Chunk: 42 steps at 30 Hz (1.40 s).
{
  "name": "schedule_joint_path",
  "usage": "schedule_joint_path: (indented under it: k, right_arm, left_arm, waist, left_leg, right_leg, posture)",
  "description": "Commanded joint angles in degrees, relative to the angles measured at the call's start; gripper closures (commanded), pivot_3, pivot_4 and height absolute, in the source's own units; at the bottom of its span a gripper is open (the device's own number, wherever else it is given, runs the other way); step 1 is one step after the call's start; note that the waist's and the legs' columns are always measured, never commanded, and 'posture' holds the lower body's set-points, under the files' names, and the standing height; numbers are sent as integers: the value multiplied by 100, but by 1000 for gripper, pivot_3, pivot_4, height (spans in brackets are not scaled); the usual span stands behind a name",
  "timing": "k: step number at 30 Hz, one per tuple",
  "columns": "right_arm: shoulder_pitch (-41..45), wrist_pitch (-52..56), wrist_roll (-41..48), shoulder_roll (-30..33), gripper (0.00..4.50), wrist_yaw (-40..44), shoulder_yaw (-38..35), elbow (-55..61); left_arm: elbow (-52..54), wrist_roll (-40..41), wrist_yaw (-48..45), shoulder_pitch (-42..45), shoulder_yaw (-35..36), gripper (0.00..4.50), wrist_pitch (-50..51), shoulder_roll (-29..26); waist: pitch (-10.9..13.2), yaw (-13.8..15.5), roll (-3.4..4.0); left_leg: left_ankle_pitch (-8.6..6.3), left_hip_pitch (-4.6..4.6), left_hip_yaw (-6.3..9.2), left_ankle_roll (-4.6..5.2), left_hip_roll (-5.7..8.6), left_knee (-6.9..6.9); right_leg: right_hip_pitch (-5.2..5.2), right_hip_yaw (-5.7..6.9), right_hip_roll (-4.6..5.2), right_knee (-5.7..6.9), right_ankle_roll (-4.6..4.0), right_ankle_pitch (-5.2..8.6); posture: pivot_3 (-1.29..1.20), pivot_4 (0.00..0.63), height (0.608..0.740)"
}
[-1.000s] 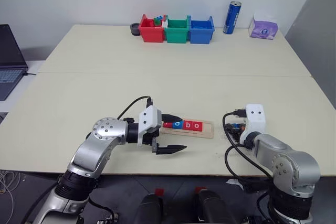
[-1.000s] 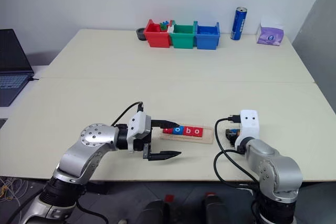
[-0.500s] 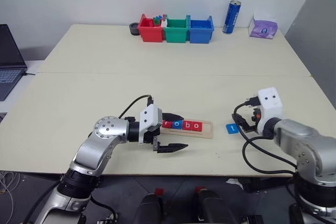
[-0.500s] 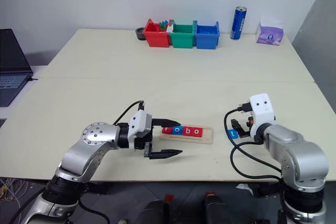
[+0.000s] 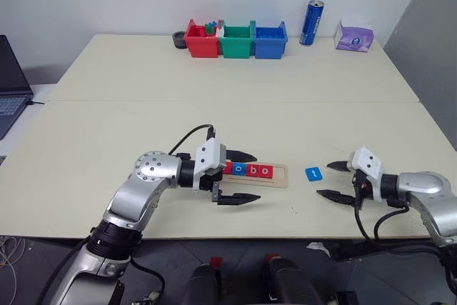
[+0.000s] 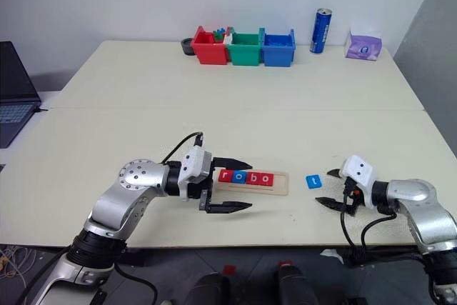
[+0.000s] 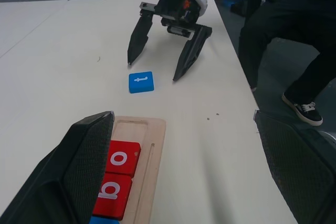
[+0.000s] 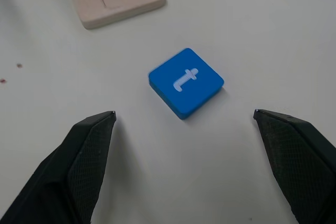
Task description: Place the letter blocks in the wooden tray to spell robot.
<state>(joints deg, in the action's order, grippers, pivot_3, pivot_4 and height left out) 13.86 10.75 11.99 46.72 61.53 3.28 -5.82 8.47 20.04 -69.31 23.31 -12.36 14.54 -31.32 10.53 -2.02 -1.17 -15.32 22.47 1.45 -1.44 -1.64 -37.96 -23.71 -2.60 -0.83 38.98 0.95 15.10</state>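
The wooden tray (image 5: 255,173) lies flat near the front edge of the desk (image 5: 235,112), and four letter blocks (image 5: 247,170) sit in it in a row: red r, blue o, red b, red o, leaving the slot at its right end bare. The fifth tile, the blue t block (image 5: 313,173), lies flat on the desk just to the right of the tray, apart from it and touching neither claw. The right claw (image 5: 333,181) is low over the desk just beyond the t block, its two black fingers spread wide and holding nothing, the block lying ahead of their gap in the right wrist view. The left claw (image 5: 239,177) sits at the tray's left end, fingers also wide apart and empty, one reaching over the tray's left end, the other in front of it. At the far edge stand three plastic bins side by side: the red bin (image 5: 201,41) holds a few small coloured pieces, while what the green bin (image 5: 236,41) and the blue bin (image 5: 270,41) hold cannot be made out. A blue can (image 5: 311,23) and a purple tissue pack (image 5: 354,36) stand to their right.
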Motion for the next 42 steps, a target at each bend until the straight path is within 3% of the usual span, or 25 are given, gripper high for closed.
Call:
schedule_joint_path:
  k: [1, 10, 20, 23, 30, 42]
  right_arm:
    - [323, -502, -159, -115, 13, 169, 90, -453]
    - [685, -902, -378, -318, 13, 465, 315, -1135]
    - [748, -1037, -442, -385, 13, 687, 462, -1140]
    - [776, -1041, -465, -436, 641, 740, 493, -1144]
    - [826, -962, -473, -498, 2963, 814, 487, -1124]
    - [1043, 602, -18, -909, 3034, 602, 562, 595]
  left_arm:
    - [198, 31, 36, 43, 10, 0, 9, -25]
    - [215, -1, 48, 102, 6, 0, 35, -47]
    - [266, 19, 49, 104, 10, 0, 64, -47]
    - [273, 23, 39, 107, 9, 0, 68, -46]
    - [280, 34, -5, 92, 13, 0, 69, -59]
    - [-193, 135, -233, -282, 727, 0, -300, -746]
  waist:
    - [0, 4, 0]
    - [0, 16, 0]
    - [0, 16, 0]
    - [0, 14, 0]
    - [0, 8, 0]
    - [2, 8, 3]
  left_leg:
    - [0, 0, 0, 0, 0, 0]
    - [0, -24, 1, 0, 0, 0]
    - [0, -47, 1, 0, -1, 1]
    - [0, -47, 1, 0, -1, 1]
    - [0, -56, 0, 0, -2, 0]
    - [0, -52, 5, -1, -6, 5]
  right_leg:
    - [0, 0, 0, 0, 0, 0]
    - [24, 0, 2, -2, -1, 0]
    - [43, -1, 2, -1, -1, 0]
    - [43, -1, 1, -1, -1, 0]
    - [49, -4, 1, 3, -2, -1]
    - [43, 0, -1, 3, -4, 1]
  posture:
    - [0, 150, 740]
    - [0, 150, 740]
    - [0, 150, 740]
    - [0, 150, 740]
    - [0, 150, 740]
    - [0, 150, 740]
